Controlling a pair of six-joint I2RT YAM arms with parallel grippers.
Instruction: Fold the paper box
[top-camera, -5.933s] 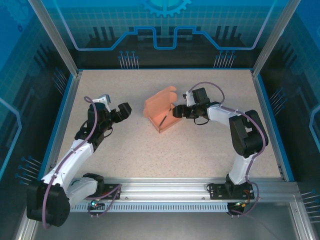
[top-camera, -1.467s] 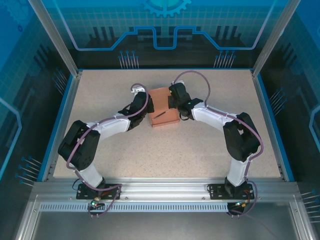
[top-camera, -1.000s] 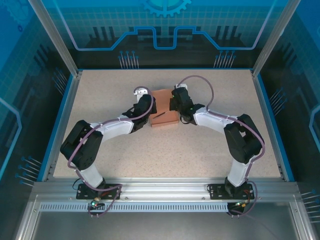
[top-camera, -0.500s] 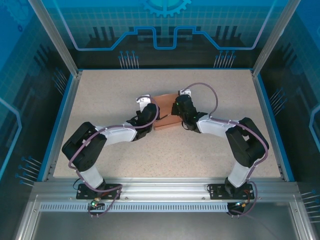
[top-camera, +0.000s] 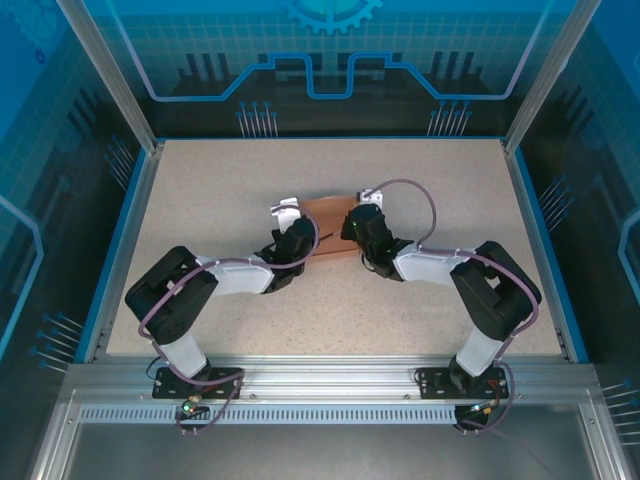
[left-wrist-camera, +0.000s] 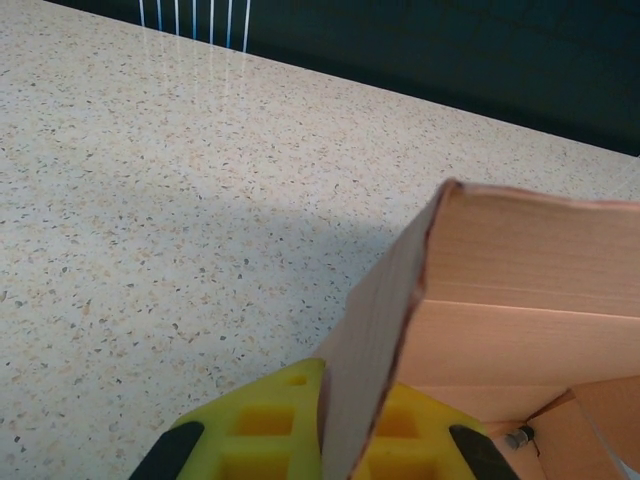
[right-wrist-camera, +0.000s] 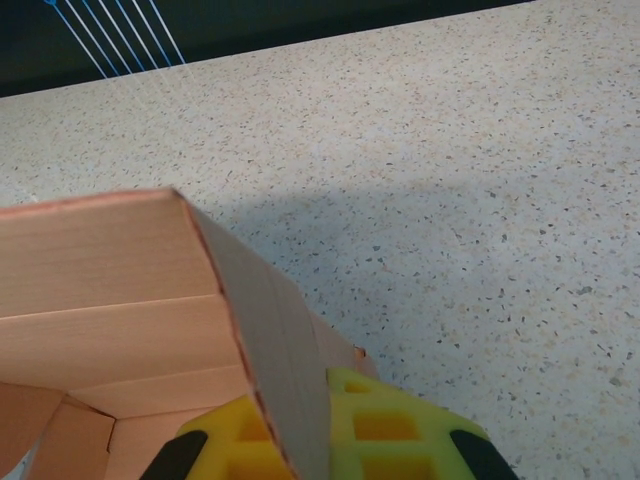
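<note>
1. Starting at six o'clock in the overhead view, a ribbed aluminium rail (top-camera: 320, 375) carried the bases of both arms. The arms were white jointed shells with black elbows and looping purple cables.
2. The left gripper (top-camera: 303, 238) reached in from about eight o'clock. Its jaws were clamped tight on the left wall of the paper box (top-camera: 330, 215). The wrist camera showed that thin wall slicing down between blocky yellow pads (left-wrist-camera: 265, 425) with square recesses.
3. The right gripper (top-camera: 355, 228) came in from about four o'clock, pinched closed on the opposite wall. The cardboard edge ran between its own moulded pads.
4. The paper box stood at the middle of the table (top-camera: 220, 190). It was salmon-pink, matte and rectangular, with flat panels, crisp creases and a darker raw cut edge.
5. A thin dark stick (top-camera: 327, 237) lay slanted on the box's near part in the overhead view.
6. The table surface looked like smooth beige stone flecked with dark specks, bordered in blue.
7. At twelve o'clock rose glossy blue panels (top-camera: 320, 60) printed with angular line patterns.
</note>
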